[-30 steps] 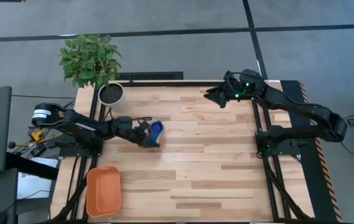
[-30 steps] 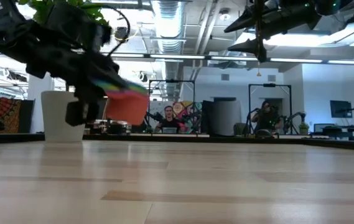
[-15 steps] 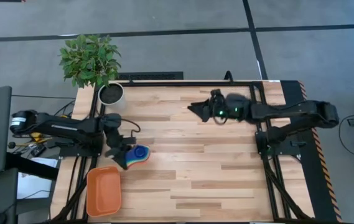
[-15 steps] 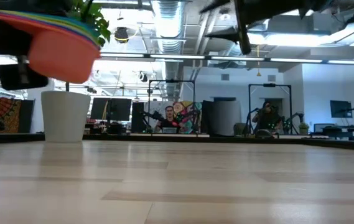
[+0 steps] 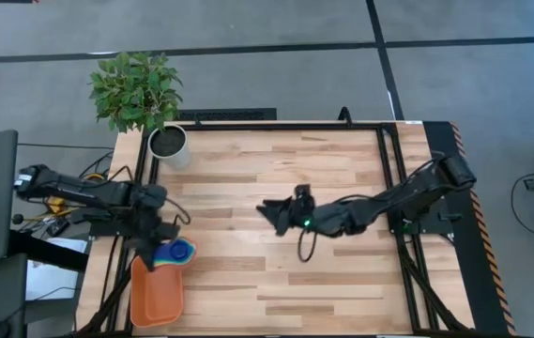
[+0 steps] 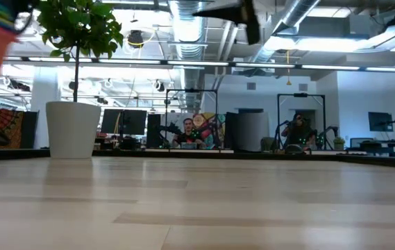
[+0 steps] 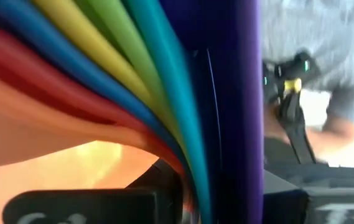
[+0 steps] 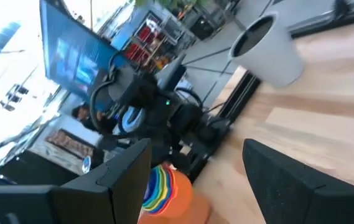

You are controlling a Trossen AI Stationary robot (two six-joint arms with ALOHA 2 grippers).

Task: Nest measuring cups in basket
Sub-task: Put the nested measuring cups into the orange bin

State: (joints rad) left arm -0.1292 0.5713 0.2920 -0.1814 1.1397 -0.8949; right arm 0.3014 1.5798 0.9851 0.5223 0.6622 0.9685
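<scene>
My left claw (image 5: 159, 252) has swung the nested measuring cups (image 5: 175, 252) from mid-desk to the basket (image 5: 157, 293) rim at seven o'clock, gripping them; release is next. My right claw (image 5: 271, 210) waits open.

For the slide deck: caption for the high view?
Left pincer holds the nested measuring cups over the orange basket; right pincer hovers mid-table.

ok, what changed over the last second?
The left gripper carried the nested measuring cups from mid-table toward the near left corner, now over the far end of the basket, still gripped. The right gripper swung from the far edge to mid-table, holding nothing. Basket and plant pot stayed put.
</scene>
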